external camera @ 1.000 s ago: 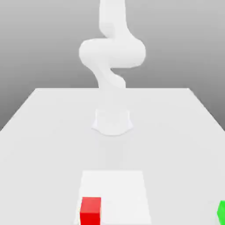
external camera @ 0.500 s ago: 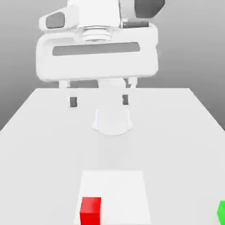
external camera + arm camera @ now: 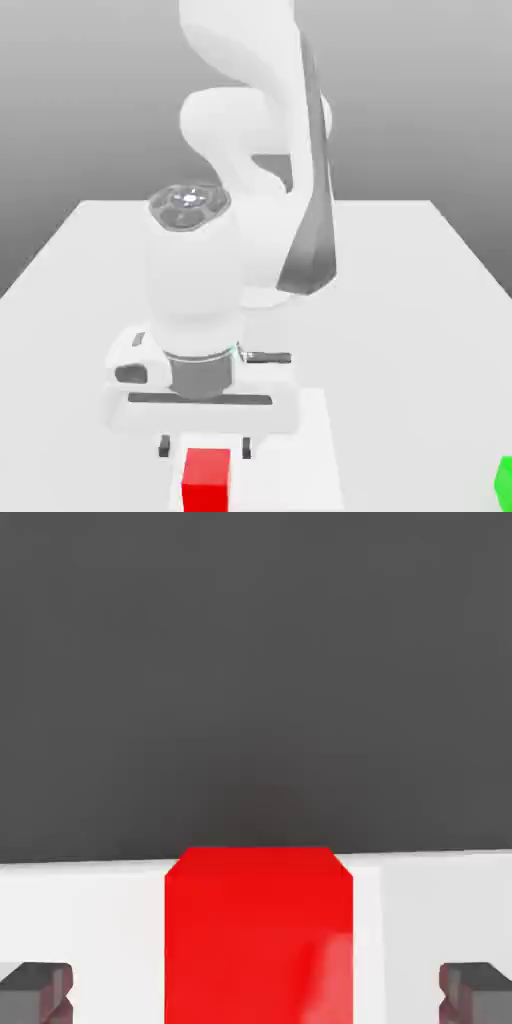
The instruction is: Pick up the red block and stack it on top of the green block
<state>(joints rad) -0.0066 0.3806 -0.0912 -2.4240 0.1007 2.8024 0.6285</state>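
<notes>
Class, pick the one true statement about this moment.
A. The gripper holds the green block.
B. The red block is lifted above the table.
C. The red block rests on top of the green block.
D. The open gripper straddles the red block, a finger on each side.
D: in the hand view the red block lies between the gripper's spread fingers, with gaps on both sides.

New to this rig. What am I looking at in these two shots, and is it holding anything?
It is a simulated white robot arm on a white table. The exterior view is from a camera off the arm; the hand view is from a camera on the arm's hand. The arm's pincer is low over the red block, open, with one dark fingertip on each side of it. Nothing is held. The green block sits apart at the exterior view's right edge.
</notes>
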